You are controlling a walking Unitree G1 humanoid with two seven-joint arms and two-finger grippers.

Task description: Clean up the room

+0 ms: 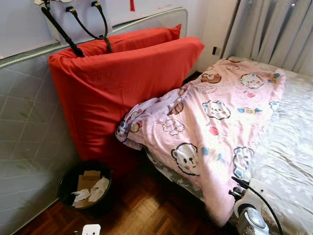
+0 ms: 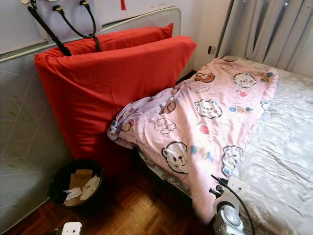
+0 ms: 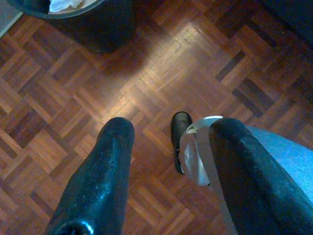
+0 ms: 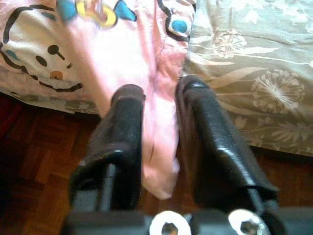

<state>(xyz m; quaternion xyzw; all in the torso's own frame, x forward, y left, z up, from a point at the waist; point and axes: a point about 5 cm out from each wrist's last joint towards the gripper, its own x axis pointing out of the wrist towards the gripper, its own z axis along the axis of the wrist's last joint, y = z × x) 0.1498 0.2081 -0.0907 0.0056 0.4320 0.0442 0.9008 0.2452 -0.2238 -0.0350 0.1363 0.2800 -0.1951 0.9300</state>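
Observation:
A pink blanket (image 1: 210,117) printed with bears lies crumpled across the bed, and its near corner hangs over the bed's edge towards the floor. My right gripper (image 4: 159,90) is at that corner, its two black fingers (image 4: 124,127) closed in on either side of the pink cloth. The right arm (image 1: 249,218) shows low at the bed's near edge. My left gripper (image 3: 171,128) hangs open above the parquet floor (image 3: 73,98) with nothing between its fingers. A black bin (image 1: 63,180) holding cardboard and crumpled paper stands on the floor at the left.
Two big red cushions (image 1: 117,88) lean against a grey quilted panel (image 1: 24,137) beside the bed. A white handbag (image 1: 78,19) with black straps sits on top. A grey flowered sheet (image 1: 293,147) covers the mattress. Curtains (image 1: 279,29) hang at the back right.

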